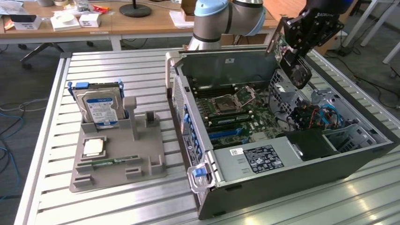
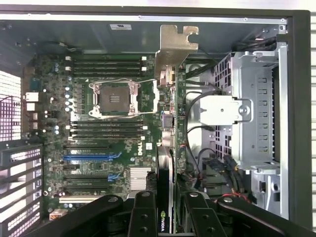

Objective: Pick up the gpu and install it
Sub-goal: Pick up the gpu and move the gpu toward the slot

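The gpu [image 1: 293, 65] hangs tilted above the back right of the open computer case [image 1: 312, 171], its round fan facing the exterior camera and its silver bracket [image 1: 273, 40] pointing up. My gripper [image 1: 299, 44] is shut on the card. In the wrist view I look down the card's edge [image 2: 168, 163] to the bracket [image 2: 175, 49], with the black fingers [image 2: 143, 215] clamped on both sides of it. Below lies the motherboard [image 2: 98, 133] with its blue and black expansion slots [image 2: 91, 157]. The card touches nothing in the case.
A grey holder [image 1: 115, 176] on the slatted table holds a blue-labelled hard drive [image 1: 100, 108], a processor [image 1: 93, 147] and a green memory stick [image 1: 115, 161]. A silver drive cage [image 2: 256, 108] and cables [image 1: 315, 117] fill the case's side. A wooden desk [image 1: 144, 23] stands behind.
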You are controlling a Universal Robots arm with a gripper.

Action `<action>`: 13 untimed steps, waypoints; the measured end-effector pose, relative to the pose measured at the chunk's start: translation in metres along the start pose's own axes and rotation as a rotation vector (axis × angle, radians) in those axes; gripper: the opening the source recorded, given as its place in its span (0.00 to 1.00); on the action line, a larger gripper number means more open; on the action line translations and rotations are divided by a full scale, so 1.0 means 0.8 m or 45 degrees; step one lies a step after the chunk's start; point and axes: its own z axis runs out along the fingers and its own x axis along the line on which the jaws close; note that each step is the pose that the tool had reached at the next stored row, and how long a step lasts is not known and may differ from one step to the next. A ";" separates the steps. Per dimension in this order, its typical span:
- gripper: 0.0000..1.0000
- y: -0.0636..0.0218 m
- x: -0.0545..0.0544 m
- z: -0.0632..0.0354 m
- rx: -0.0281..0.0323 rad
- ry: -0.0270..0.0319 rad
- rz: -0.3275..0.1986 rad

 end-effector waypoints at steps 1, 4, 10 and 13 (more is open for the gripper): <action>0.26 0.000 -0.001 0.000 0.0001 0.0000 0.000; 0.26 0.000 -0.001 0.000 -0.0001 0.0000 0.000; 0.26 -0.001 0.000 0.006 0.0000 0.0000 0.000; 0.26 -0.001 0.000 0.011 0.0000 0.0000 0.000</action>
